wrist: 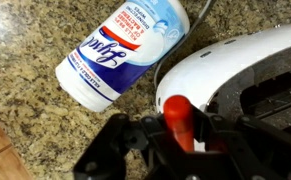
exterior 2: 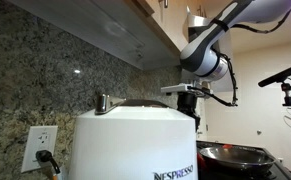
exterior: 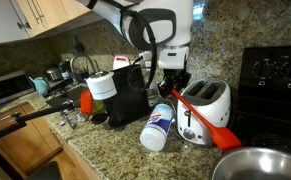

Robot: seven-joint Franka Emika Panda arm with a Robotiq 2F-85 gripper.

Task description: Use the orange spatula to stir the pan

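One orange spatula [exterior: 211, 123], one pan [exterior: 253, 166] — the gripper [wrist: 180, 133] is clamped tight on the spatula's handle across the white toaster [exterior: 209, 100], its blade slanting down toward the pan.

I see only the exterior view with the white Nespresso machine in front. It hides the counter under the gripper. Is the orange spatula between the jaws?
Observer: Yes. In the wrist view the gripper is shut on the slim handle of the long red-orange spatula.
Operator: How does the spatula lie?
Observer: In an exterior view it crosses in front of the glossy white toaster, and its flat blade points toward the shiny round silver pan.
Operator: Is anything close beside it?
Observer: A white cylindrical canister with a blue label lies on its side on the speckled granite counter, next to the toaster.
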